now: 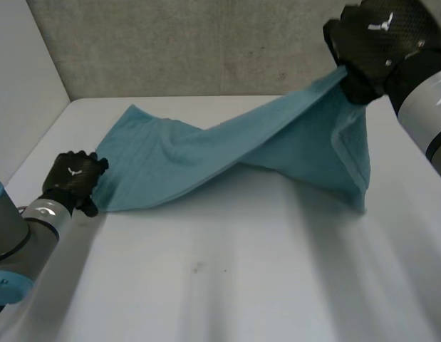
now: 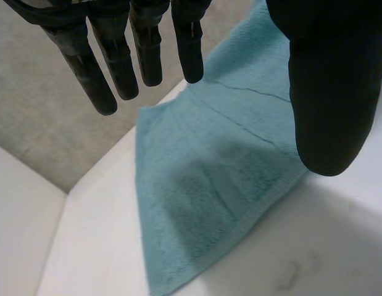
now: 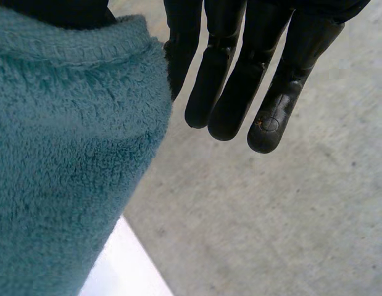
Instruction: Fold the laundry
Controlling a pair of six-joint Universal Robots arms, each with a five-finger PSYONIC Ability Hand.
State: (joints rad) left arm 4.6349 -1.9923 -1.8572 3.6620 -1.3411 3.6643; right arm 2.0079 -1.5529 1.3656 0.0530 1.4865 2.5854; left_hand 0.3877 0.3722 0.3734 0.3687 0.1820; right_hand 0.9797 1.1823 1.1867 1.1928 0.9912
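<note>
A teal towel (image 1: 206, 160) stretches across the white worktop (image 1: 241, 278), running from about 9 o'clock in the head view up to about 2 o'clock. Its left part lies on the worktop, rumpled with soft ridges. Its right part rises off the surface like a tent, and a loose flap hangs down at about 3 o'clock.

My right hand (image 1: 380, 39) is raised high at 2 o'clock and holds the towel by 1 corner. In the right wrist view, thick terry cloth (image 3: 61, 160) is bunched at my thumb side, while the rest of my fingers (image 3: 231, 74) point out straight past it. I judge the corner is pinched between the thumb and the nearest finger, since the cloth hangs from there.

My left hand (image 1: 74, 178) sits low at 9 o'clock, right at the towel's left edge. In the left wrist view its fingers (image 2: 116, 55) are straight and spread from the thumb, grasping nothing, with the towel's corner lying flat beneath them.

A grey concrete wall (image 1: 192, 43) stands behind the worktop at 12 o'clock.

As I judge it, the job is at an early stage. I see 0 finished folds: no clean crease, and no edge laid on another edge. What remains is to flatten the cloth, bring the lifted corner over, and make every fold.
</note>
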